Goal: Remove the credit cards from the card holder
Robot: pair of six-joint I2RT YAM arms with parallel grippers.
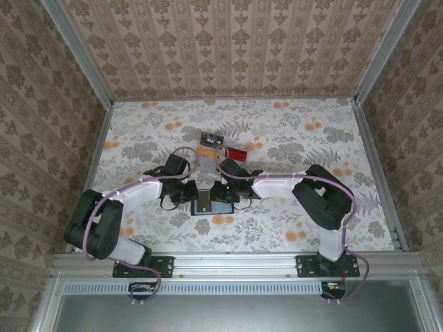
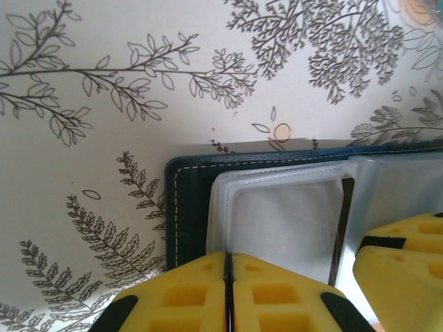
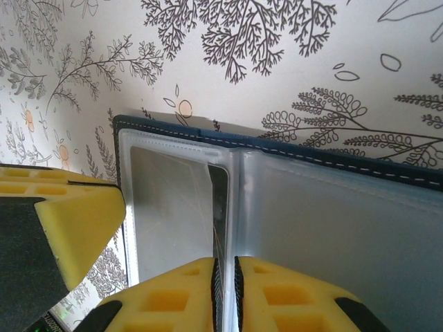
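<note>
The card holder [image 1: 220, 209] is found lying open and flat on the flowered table [image 1: 138, 131], towards the near side and about midway across, directly under the two grippers. Its navy stitched border is seen along the far edge, with clear plastic pockets laid inside it. Bare cloth is left on every side of it, wide to left and right and narrower beyond. The papered walls [image 1: 228, 48] and the metal rail [image 1: 235, 261] at the near edge are well apart from it. Beyond the card holder a red card [image 1: 236, 153] and, just past that, a dark card [image 1: 211, 140] are noted lying loose, apart from the card holder.

Both arms are folded inward from their bases, elbows thrown outward, wrists turned down over the card holder so that the grippers nearly meet.

The left gripper [image 2: 228, 290] is set over a clear pocket near the stitched corner, its yellow fingers pressed together; whether a thin leaf is caught between them cannot be told. The right gripper [image 3: 225, 297] is closed to a narrow slit at the middle fold, and a raised clear leaf is seen running into that slit — pinched there, as far as can be judged. In each wrist view a finger of the other gripper is seen just beside.
</note>
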